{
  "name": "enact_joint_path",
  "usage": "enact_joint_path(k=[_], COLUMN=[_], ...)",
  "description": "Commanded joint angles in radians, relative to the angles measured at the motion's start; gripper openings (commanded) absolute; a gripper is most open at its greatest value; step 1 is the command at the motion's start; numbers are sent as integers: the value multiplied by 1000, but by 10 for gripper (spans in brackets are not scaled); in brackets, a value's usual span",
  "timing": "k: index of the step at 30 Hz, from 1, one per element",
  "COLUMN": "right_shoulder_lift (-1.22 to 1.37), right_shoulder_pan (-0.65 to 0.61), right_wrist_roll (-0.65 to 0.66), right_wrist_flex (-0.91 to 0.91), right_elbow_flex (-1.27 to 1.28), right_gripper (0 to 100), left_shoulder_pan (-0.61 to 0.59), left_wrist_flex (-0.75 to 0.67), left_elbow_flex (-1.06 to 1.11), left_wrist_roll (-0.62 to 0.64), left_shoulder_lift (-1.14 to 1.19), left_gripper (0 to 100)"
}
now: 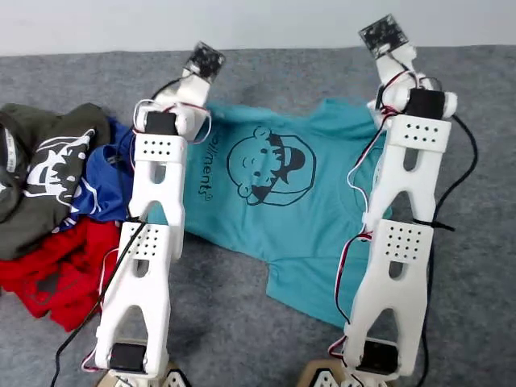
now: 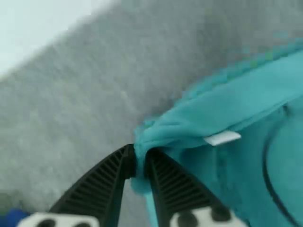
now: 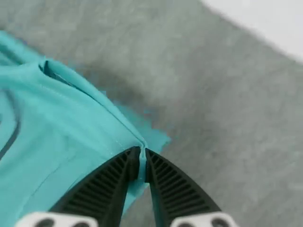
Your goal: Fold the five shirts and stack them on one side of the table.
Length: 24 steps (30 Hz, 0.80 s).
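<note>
Both grippers pinch the far edge of a teal shirt [image 1: 274, 201] spread on the grey table [image 1: 226, 322].

Nearest, the teal shirt's lower part lies flat between the two arms. Beside the shirt, on the left arm's side, a red shirt [image 1: 56, 270] sits in a heap. A blue shirt [image 1: 109, 173] lies just beside the teal fabric, and an olive shirt [image 1: 48, 173] with a white print lies beyond it. Farther on, a dark cartoon face [image 1: 270, 165] marks the shirt's middle, facing up. At the far edge, the left gripper [image 2: 138, 158] is clamped on a bunched fold near a small white label [image 2: 222, 138]. The right gripper [image 3: 142, 158] is closed tight on a seamed corner.
</note>
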Motion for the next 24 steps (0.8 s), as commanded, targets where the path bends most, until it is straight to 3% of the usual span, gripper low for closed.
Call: enact_joint_path(k=[1,8,12,24], right_shoulder_lift=[-81,-174,-252,-716], right_shoulder_pan=[-18,-41,-59,-137], right_wrist_roll=[9,8,8,8], right_wrist_flex=[133,199,202,199], right_elbow_flex=[-52,-31,61,795], right_gripper=[10,10,10,10], left_shoulder_pan=[12,3,-38,-87], left_wrist_flex=[163,387,394,396], left_elbow_flex=[-54,-54,-53,4], left_wrist_roll=[-61,-169,-173,-189], left_shoulder_lift=[-98,-170,-192,-221], left_gripper=[2,2,2,2])
